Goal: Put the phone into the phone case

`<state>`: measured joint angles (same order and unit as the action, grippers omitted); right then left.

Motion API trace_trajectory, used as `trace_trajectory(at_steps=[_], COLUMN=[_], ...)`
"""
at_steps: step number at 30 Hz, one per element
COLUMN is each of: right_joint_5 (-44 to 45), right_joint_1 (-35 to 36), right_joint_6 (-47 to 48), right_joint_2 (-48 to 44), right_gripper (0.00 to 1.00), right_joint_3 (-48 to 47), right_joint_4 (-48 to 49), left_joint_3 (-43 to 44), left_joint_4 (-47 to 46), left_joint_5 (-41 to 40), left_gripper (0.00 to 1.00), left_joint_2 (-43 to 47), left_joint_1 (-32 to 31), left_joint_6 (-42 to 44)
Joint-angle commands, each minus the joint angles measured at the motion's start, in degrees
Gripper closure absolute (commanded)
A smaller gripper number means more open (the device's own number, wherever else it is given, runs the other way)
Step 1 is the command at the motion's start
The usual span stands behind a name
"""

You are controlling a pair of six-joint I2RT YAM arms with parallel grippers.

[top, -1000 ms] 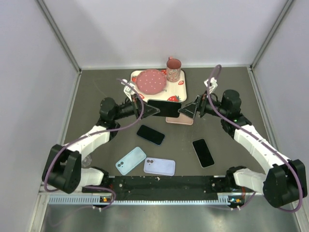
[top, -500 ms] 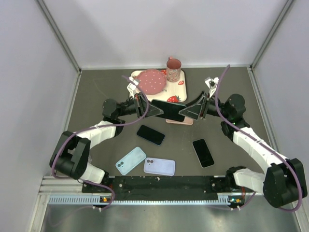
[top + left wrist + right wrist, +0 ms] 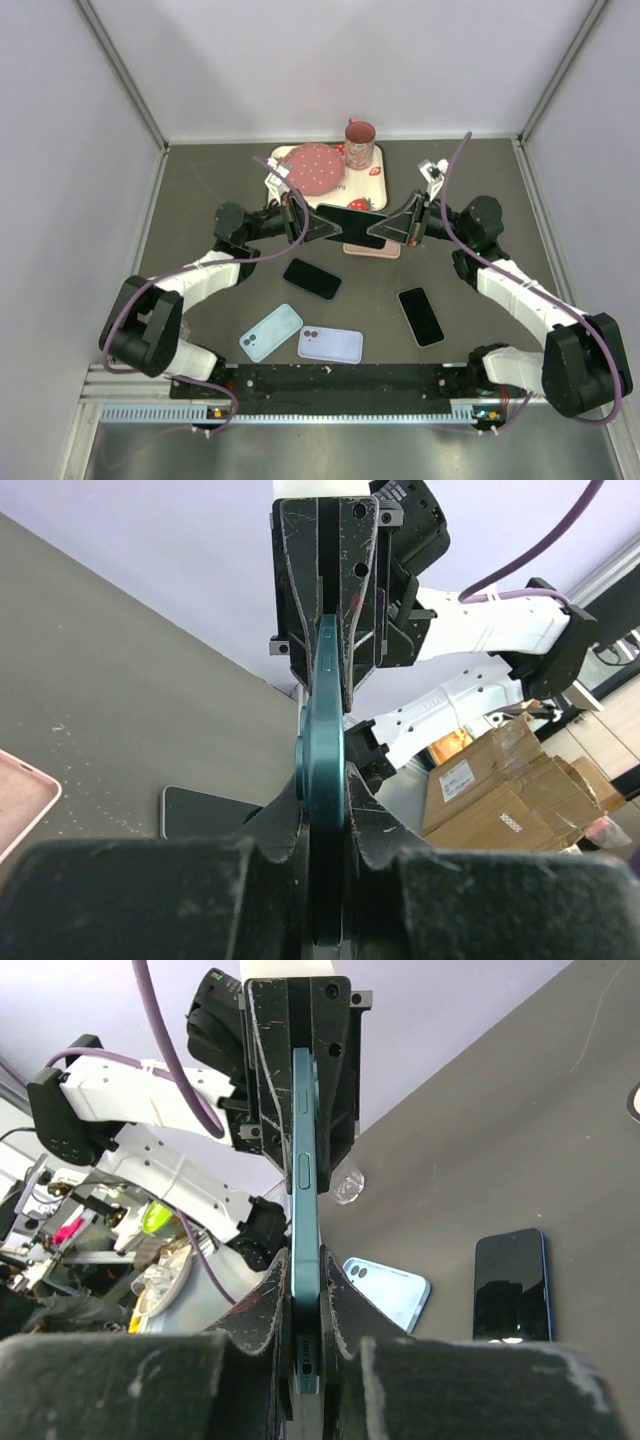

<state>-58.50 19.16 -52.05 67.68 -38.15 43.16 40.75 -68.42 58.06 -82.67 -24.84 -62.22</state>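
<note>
Currently the teal phone (image 3: 350, 224) hangs in the air over the middle of the table (image 3: 200, 180), held between both arms with its long side running from one gripper to the other. The left gripper (image 3: 318, 228) has one short end and the right gripper (image 3: 381, 231) has the other, and the two point straight at each other.

In the left wrist view the fingers (image 3: 280, 830) are drawn in narrow and pressed against the phone's two faces, with the opposite gripper clamped on the far end. The right wrist view shows the same from the other side, with the phone's side buttons facing the camera. Each gripper is closed tight on the phone.

A pink case (image 3: 372, 250) shows just past the phone's near edge, lying flat on the table and not in either gripper. It sits right in front of a strawberry-print tray (image 3: 378, 185), which carries a pink plate (image 3: 312, 168) and a pink mug (image 3: 360, 143).

Nearer the arms' bases lie a black phone (image 3: 312, 278), a second black phone (image 3: 421, 316), a light blue case (image 3: 270, 332) and a lilac case (image 3: 330, 344). The two cases sit just beside each other, and all four lie well apart from the grippers.
</note>
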Motion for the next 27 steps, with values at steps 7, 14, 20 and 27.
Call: trace_trajectory(at_steps=[7, 14, 20, 27], right_joint_5=[4.09, 12.52, 18.86, 17.81], right_joint_1=[0.97, 0.88, -3.06, -11.06], right_joint_6=[6.78, 15.82, 16.72, 15.84], right_joint_2=[0.17, 0.43, 1.49, 1.23], right_gripper=[1.0, 1.0, 1.0, 1.0], right_joint_3=[-4.21, -9.47, -8.96, -5.27], right_joint_4=[-12.55, -30.48, -38.23, -40.16], left_joint_3=[7.32, 9.78, 10.05, 11.01], left_joint_4=[34.29, 54.7, 65.34, 72.55], left_joint_5=[-10.68, -22.46, -34.67, -45.4], left_gripper=[0.51, 0.21, 0.13, 0.13], left_joint_2=[12.09, 17.89, 21.41, 20.1], left_joint_1=[-1.44, -1.79, -2.67, -3.99], left_joint_6=[30.56, 44.97, 53.07, 58.17])
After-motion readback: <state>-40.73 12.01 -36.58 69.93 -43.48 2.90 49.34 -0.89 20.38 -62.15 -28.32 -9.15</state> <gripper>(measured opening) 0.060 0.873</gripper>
